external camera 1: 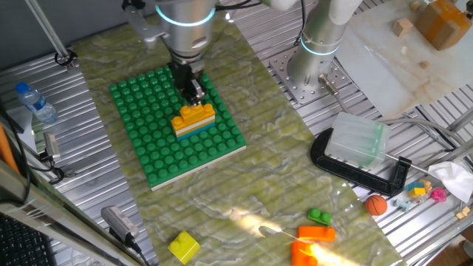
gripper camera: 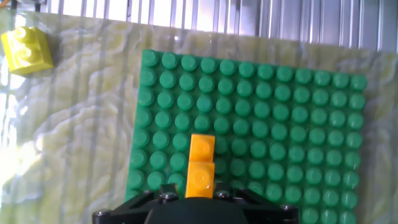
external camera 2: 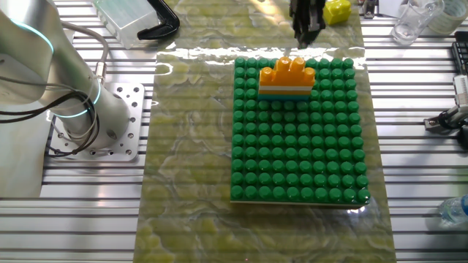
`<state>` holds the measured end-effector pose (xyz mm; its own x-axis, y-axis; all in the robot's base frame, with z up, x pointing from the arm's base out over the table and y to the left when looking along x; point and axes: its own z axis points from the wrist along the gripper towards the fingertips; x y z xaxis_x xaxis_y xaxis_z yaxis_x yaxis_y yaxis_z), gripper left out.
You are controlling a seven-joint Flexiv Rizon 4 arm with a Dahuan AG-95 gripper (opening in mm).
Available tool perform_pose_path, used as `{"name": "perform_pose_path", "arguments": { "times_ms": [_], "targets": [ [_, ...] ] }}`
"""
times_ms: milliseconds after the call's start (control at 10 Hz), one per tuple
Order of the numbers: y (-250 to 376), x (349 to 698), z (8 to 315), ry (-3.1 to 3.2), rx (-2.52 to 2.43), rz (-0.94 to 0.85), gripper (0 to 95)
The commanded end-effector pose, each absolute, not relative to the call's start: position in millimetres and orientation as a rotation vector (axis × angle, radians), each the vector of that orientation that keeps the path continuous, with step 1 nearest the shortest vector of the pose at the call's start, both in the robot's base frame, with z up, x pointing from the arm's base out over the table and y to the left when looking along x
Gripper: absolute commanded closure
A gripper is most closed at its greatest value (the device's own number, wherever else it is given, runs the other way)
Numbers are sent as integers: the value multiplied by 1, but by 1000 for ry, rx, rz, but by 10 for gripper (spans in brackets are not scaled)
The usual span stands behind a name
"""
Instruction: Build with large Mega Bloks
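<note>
Centrally in one fixed view, a green studded baseplate lies on the mottled mat. On it stands a small stack: a yellow-orange brick over a white layer and a cyan layer. The gripper hangs just above and behind the stack; whether its fingers are parted or closed I cannot tell, and nothing shows between them. At the lower right of that frame lie a green brick and orange bricks, with a yellow brick at the bottom centre.
</note>
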<state>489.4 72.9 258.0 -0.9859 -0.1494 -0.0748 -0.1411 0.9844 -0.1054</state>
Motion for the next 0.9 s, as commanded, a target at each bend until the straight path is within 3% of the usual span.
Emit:
{"name": "perform_pose_path", "arguments": {
  "times_ms": [100, 900],
  "targets": [
    [77, 484, 262, 3055, -217, -187, 950],
    [49, 487, 243, 3048, -85, -171, 950]
  ]
}}
